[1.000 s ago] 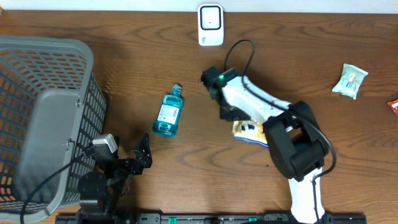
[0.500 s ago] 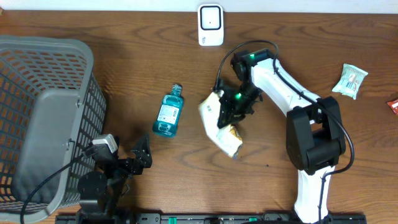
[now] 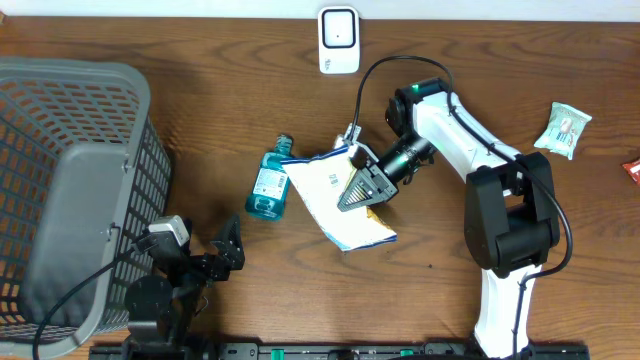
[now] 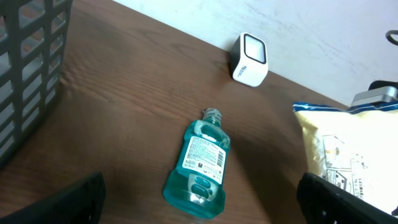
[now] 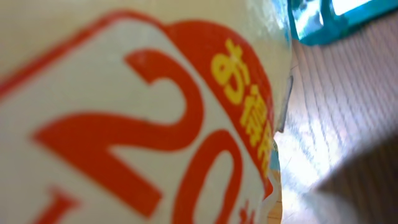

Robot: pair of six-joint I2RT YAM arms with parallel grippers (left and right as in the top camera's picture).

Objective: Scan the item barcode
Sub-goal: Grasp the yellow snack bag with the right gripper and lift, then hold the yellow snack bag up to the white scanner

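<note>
While right jaws clamp the bag (image 3: 330, 195) over the wood table (image 3: 200, 100), left jaws gape.

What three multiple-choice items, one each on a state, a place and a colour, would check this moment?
1. The right gripper is:
A. open
B. shut on the bag
C. shut on the bottle

2. The bottle lies:
A. on top of the bag
B. right of the bag
C. flat on the table, left of the bag

3. The bottle's liquid is:
A. teal
B. red
C. yellow

Answers:
1. B, since the overhead view shows its fingers closed on the bag.
2. C, since the bottle lies on its side on the wood by the bag's left edge.
3. A, since teal shows through the clear bottle in the overhead and left wrist views.
</note>
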